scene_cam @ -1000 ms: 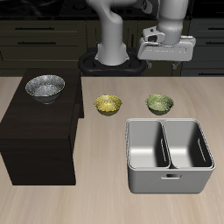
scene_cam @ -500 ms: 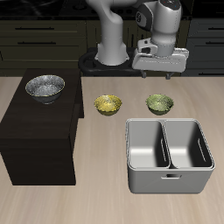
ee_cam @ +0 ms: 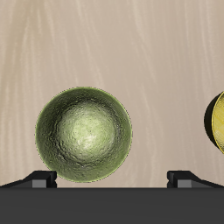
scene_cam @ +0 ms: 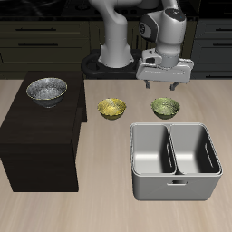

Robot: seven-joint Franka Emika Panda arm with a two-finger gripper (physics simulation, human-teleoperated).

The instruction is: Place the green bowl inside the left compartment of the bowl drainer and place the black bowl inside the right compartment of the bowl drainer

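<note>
Wrist view: gripper (scene_cam: 164,84), fingers spread wide, above the glossy, mottled green bowl (ee_cam: 84,134) — round, on pale woodgrain table (ee_cam: 131,44).

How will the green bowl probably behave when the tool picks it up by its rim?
The green bowl looks rigid, so it should keep its shape. Its inside is glossy, so a rim grip may slip. It is small and shallow, so it is likely light, but held at one side it may tilt. The tool hovers above it, open.

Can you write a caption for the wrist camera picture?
Open gripper hovering above the green bowl on the wooden table.
</note>
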